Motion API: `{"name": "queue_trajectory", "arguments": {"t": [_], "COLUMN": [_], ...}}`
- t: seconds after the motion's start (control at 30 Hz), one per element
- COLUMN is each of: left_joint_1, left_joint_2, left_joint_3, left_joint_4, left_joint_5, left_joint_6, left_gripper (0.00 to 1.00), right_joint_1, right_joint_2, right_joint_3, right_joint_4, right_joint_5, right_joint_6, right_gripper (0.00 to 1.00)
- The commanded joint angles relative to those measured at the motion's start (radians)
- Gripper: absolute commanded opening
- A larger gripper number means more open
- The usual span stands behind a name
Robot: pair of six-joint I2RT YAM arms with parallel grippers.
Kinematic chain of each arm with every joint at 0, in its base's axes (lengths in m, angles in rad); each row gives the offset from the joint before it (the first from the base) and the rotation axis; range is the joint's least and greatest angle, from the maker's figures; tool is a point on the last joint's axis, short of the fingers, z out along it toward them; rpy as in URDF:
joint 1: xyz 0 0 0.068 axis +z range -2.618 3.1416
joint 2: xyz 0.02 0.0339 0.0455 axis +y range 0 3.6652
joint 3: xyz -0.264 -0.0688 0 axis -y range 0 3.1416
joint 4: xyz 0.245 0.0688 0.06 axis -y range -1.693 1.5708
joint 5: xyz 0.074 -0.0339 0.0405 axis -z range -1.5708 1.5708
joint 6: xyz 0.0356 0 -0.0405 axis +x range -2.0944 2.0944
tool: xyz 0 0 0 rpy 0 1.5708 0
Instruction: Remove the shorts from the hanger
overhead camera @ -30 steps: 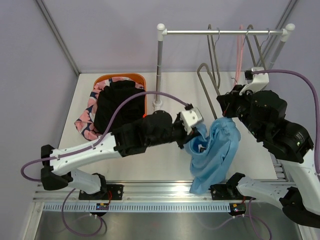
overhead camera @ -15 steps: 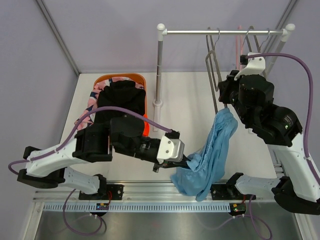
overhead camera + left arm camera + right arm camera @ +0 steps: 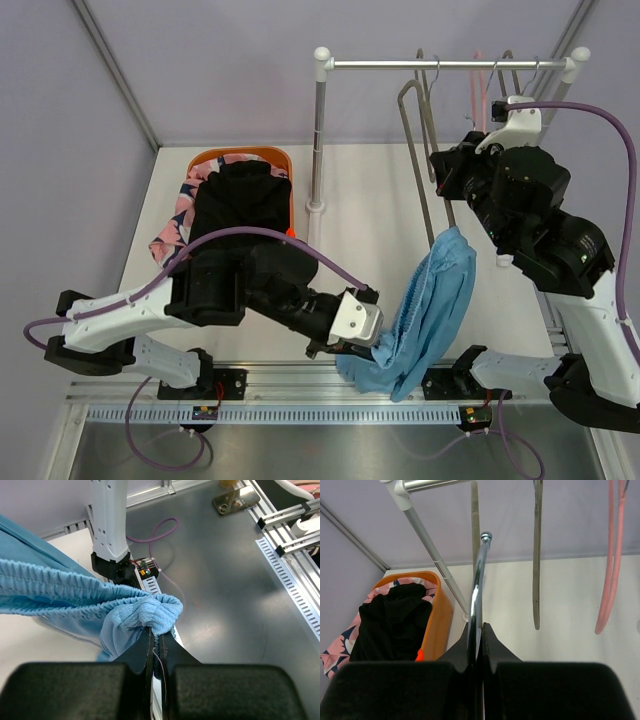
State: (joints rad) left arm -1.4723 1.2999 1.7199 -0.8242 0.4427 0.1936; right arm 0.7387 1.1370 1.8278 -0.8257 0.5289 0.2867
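The light blue shorts [image 3: 430, 300] hang stretched between the two arms. My left gripper [image 3: 365, 345] is shut on their bunched elastic waistband [image 3: 150, 615] near the table's front rail; in the left wrist view [image 3: 156, 639] the fabric is pinched between its jaws. My right gripper [image 3: 443, 180] is shut on the metal hanger [image 3: 408, 110], its jaws clamped on the chrome wire [image 3: 479, 580] in the right wrist view [image 3: 479, 627]. The shorts' top end reaches up under the right arm; where it meets the hanger is hidden. Black shorts [image 3: 235, 205] and pink patterned shorts [image 3: 172, 235] lie in the orange basket [image 3: 270, 155].
The clothes rail [image 3: 450, 64] on its white post [image 3: 318, 140] stands at the back, with a pink hanger [image 3: 610, 580] and other bare hangers [image 3: 537, 555] on it. A scrap of bright orange fabric [image 3: 420, 655] shows beside the black shorts. The aluminium rail [image 3: 300, 385] runs along the front.
My left gripper pulled the shorts' waistband toward the front rail and a little left. My right gripper lifted the hanger up and back toward the clothes rail. The shorts are stretched longer.
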Motion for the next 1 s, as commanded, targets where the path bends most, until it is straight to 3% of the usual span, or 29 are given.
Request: {"name": "queue_trajectory", "arguments": {"t": [0.0,0.17,0.43,0.67,0.83,0.97], "left_joint_1": [-0.026,-0.026,-0.020,0.038,0.079,0.084], "left_joint_2": [-0.011,-0.019,0.016,0.021,-0.016,-0.013], "left_joint_3": [-0.011,-0.025,-0.034,-0.046,-0.078,-0.085], "left_joint_4": [0.002,0.013,0.063,0.111,0.157,0.116], "left_joint_5": [0.085,0.022,-0.309,-0.438,-0.395,-0.348], "left_joint_6": [-0.022,-0.023,-0.037,-0.072,-0.074,-0.054], "left_gripper": [0.00,0.00,0.00,0.00,0.00,0.00], "right_joint_1": [0.004,0.004,0.004,0.004,0.004,0.005], "right_joint_2": [0.000,-0.029,-0.060,-0.128,-0.149,-0.200], "right_joint_3": [0.045,0.018,-0.035,-0.119,-0.145,-0.185], "right_joint_4": [0.096,0.152,0.209,0.318,0.330,0.416], "right_joint_5": [0.011,-0.119,-0.401,-0.613,-0.512,-0.515], "right_joint_6": [-0.023,-0.011,0.043,0.074,0.083,0.092], "right_gripper": [0.00,0.00,0.00,0.00,0.00,0.00]}}
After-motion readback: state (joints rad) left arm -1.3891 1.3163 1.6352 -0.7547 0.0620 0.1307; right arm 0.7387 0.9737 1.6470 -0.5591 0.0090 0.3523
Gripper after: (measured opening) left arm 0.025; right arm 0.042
